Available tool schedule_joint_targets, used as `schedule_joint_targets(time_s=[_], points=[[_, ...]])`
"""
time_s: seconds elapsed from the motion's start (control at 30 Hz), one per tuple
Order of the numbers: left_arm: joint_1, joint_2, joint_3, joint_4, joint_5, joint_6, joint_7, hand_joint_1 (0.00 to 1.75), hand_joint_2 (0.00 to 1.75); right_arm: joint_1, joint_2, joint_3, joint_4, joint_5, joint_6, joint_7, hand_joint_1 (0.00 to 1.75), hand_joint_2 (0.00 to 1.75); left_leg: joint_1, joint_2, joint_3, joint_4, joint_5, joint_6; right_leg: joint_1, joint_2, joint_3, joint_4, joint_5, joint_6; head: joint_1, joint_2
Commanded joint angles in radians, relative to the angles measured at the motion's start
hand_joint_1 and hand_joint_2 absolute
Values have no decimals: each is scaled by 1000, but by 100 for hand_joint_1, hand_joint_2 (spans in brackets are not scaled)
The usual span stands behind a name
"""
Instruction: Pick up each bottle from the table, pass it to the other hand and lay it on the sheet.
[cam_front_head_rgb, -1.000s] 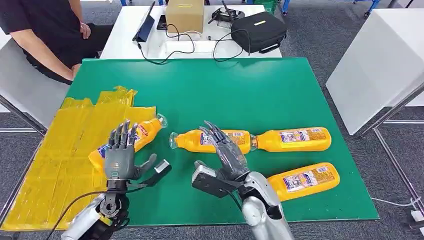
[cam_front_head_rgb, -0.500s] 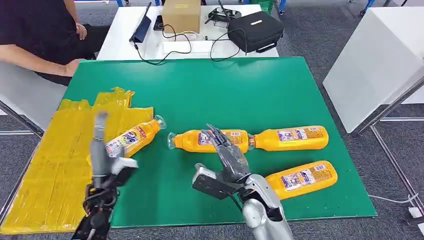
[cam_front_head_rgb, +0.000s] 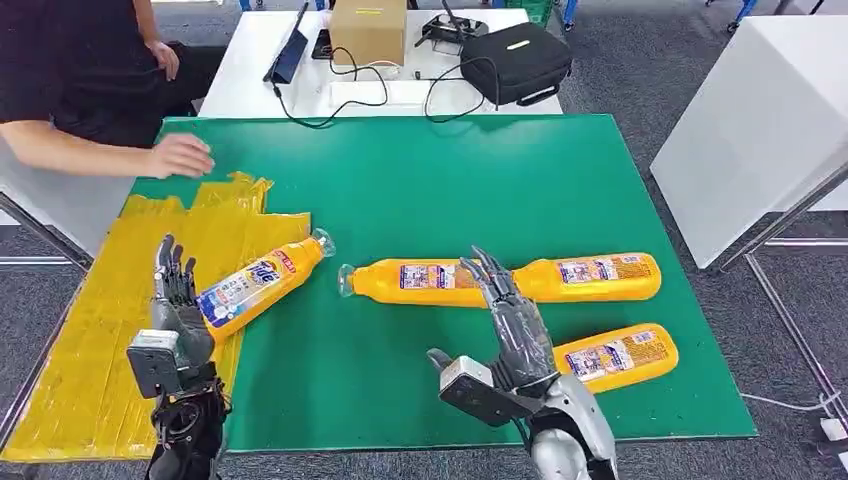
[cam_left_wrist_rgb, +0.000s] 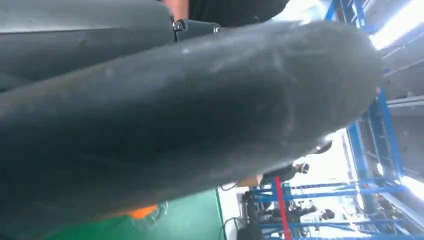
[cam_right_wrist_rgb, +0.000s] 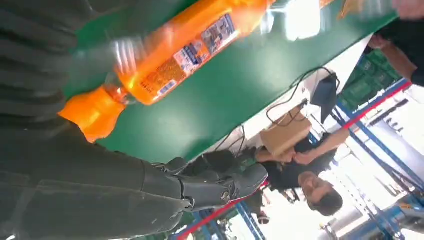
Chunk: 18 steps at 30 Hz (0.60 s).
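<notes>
From the head view, the left hand (cam_front_head_rgb: 175, 310) stood released, fingers (cam_front_head_rgb: 172, 268) up and apart, over the yellow sheet (cam_front_head_rgb: 100, 330) at eight o'clock on the green bench (cam_front_head_rgb: 450, 170). Just beside it lay one bottle (cam_front_head_rgb: 255, 283), body on the sheet and cap overhanging the green, likely as good as delivered. The right hand (cam_front_head_rgb: 512, 330) was also released, grasping nothing, fingers stretched toward the two bottles lying end to end at centre, the middle bottle (cam_front_head_rgb: 420, 281) and the far bottle (cam_front_head_rgb: 590, 277); a fourth bottle (cam_front_head_rgb: 615, 355) lay at four o'clock. A person's hand (cam_front_head_rgb: 180, 155) was reaching through the air just past the sheet's far edge.

The left wrist view was mostly dark hand; its fingers could not be told there.

The right wrist view showed the middle bottle blurred beyond the dark fingers, untouched.
</notes>
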Motion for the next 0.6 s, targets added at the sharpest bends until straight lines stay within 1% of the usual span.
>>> schedule_joint_targets(time_s=[0.03,0.13,0.17,0.27,0.3,0.33,0.37,0.4,0.43,0.47,0.5,0.53,0.6], points=[[-5,-11,2,25,27,-59,-7,0,0,22,-21,-48,-57,-9,-21,-12,0,175,0,-2,3,0,-1,2,0,0,4,0,-1,-2,0,0],[-5,-6,-35,28,28,-80,-7,0,0,90,-25,-87,-139,-31,-25,-20,0,175,-1,-5,6,-1,-2,2,0,-3,7,0,-3,-3,0,0],[-10,-2,-45,40,47,-97,-7,0,0,107,-29,-96,-154,-27,-19,-20,0,175,-1,-5,4,-1,0,2,0,-4,5,0,-3,-2,0,0],[-11,17,-70,85,135,-212,-7,0,0,160,-43,-136,-194,25,-6,-11,0,175,0,-5,5,0,-1,3,0,-4,7,-1,-3,-2,0,0],[-6,27,-85,92,158,-277,-7,0,0,186,-50,-168,-212,42,-2,-8,0,175,-1,-4,4,-1,0,2,0,-3,5,-1,-2,-2,0,0],[-2,23,-79,106,180,-298,-7,0,0,209,-53,-197,-229,61,8,-4,0,175,-1,-5,6,-1,-1,2,-1,-4,7,-1,-3,-2,0,0],[3,19,-79,96,184,-304,-7,0,0,228,-59,-221,-244,62,20,-6,0,175,-1,-4,3,-1,0,2,-1,-3,4,-1,-2,-1,0,0],[5,17,-79,94,182,-304,-7,0,0,237,-50,-244,-256,59,40,-23,0,175,-1,-6,6,-2,-1,2,-1,-5,8,-1,-3,-2,0,0],[16,13,-80,65,161,-272,-7,0,0,256,-40,-290,-266,83,70,-26,0,175,-1,-5,3,-1,0,2,-1,-4,4,-1,-2,-1,0,0],[22,11,-76,67,160,-267,-7,0,0,271,-36,-325,-272,89,96,-31,0,175,-1,-5,4,-1,-1,2,-1,-4,5,-1,-2,-2,0,0],[40,11,-72,43,161,-262,-7,0,0,294,-46,-366,-271,65,127,-49,0,175,-1,-6,6,0,-2,3,-1,-4,7,0,-4,-3,0,0],[57,12,-65,24,159,-252,-6,0,0,314,-60,-394,-269,64,129,-63,0,175,-1,-4,3,-1,-1,2,-1,-2,4,-1,-2,-2,0,0],[116,15,-45,-51,163,-230,-7,0,0,329,-75,-469,-248,57,144,-116,0,175,-1,-5,7,-1,-3,2,0,-3,8,-1,-4,-3,0,0]])
